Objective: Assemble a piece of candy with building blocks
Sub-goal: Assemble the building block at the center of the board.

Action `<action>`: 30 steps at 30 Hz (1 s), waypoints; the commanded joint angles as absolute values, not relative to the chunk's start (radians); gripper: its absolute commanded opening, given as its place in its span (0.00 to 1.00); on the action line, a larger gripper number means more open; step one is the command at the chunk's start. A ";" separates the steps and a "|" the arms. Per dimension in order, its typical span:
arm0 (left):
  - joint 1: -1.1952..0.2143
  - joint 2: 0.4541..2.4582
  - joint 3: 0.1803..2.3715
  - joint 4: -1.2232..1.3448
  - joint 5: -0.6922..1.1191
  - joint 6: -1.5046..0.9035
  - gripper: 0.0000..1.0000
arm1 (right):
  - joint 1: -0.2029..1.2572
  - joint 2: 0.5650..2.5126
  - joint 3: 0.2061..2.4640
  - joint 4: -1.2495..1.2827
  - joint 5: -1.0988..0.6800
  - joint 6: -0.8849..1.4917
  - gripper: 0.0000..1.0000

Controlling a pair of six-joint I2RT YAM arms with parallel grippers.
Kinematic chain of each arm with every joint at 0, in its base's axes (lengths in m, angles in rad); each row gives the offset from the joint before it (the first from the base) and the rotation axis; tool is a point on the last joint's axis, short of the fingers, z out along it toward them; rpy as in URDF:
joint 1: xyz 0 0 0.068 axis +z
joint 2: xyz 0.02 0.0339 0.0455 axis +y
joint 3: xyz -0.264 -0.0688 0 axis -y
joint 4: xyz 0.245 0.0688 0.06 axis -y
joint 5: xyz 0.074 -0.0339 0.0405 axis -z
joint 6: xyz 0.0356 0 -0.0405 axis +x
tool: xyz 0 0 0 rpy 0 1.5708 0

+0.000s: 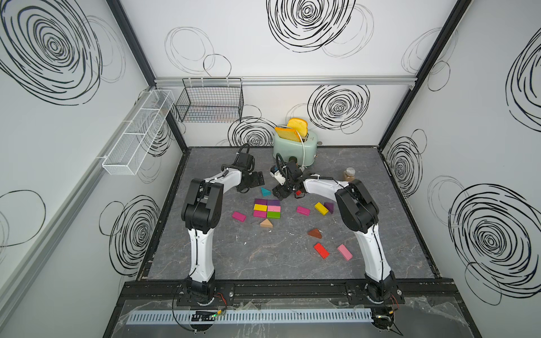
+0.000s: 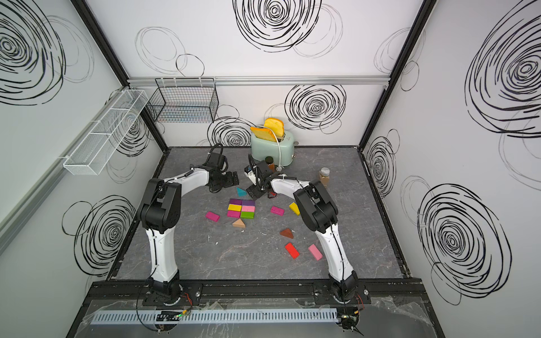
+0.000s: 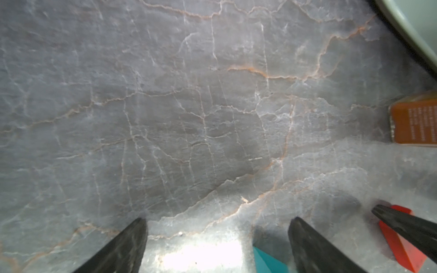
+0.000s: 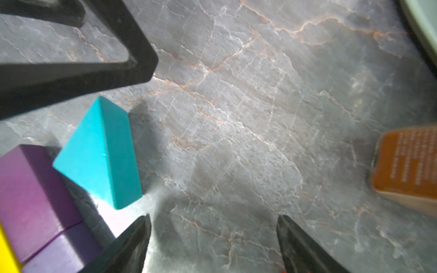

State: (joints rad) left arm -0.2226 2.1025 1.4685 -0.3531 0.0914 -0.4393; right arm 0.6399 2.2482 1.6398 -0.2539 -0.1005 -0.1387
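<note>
— Grey marble counter (image 1: 263,263), item one: where did the blocks lie?
— Six building blocks (image 1: 267,208) sat clustered mid-counter, teal wedge (image 1: 265,191) just beyond, others scattered. Left claw (image 3: 217,219) and right claw (image 4: 214,217) gaped, empty.

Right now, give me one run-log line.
left pincer: open, empty | right pincer: open, empty | teal wedge: beside six-brick grid

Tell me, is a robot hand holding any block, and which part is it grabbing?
Nothing is held. The left gripper and the right gripper both stand open, with nothing gripped in the gap of either.
</note>
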 commanded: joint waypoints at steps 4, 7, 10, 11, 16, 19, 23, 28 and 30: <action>-0.240 2.100 1.445 -0.363 0.061 -0.404 0.98 | 0.650 2.203 1.626 -0.241 -0.129 -0.129 0.87; -0.246 2.091 1.427 -0.357 0.062 -0.406 0.98 | 0.655 2.204 1.624 -0.241 -0.129 -0.127 0.87; -0.256 2.085 1.418 -0.359 0.057 -0.402 0.98 | 0.656 2.206 1.625 -0.241 -0.126 -0.126 0.87; -0.258 2.083 1.416 -0.360 0.055 -0.402 0.98 | 0.655 2.205 1.623 -0.240 -0.125 -0.125 0.87; -0.261 2.067 1.396 -0.351 0.060 -0.410 0.99 | 0.655 2.201 1.616 -0.242 -0.124 -0.125 0.87; -0.266 2.057 1.385 -0.349 0.060 -0.410 0.96 | 0.655 2.201 1.610 -0.242 -0.120 -0.126 0.87; -0.270 2.046 1.367 -0.346 0.060 -0.414 0.91 | 0.655 2.193 1.599 -0.236 -0.120 -0.123 0.87; -0.277 2.033 1.350 -0.341 0.062 -0.418 0.85 | 0.655 2.187 1.593 -0.236 -0.117 -0.122 0.87; -0.282 2.028 1.348 -0.339 0.064 -0.420 0.84 | 0.655 2.185 1.591 -0.235 -0.117 -0.121 0.87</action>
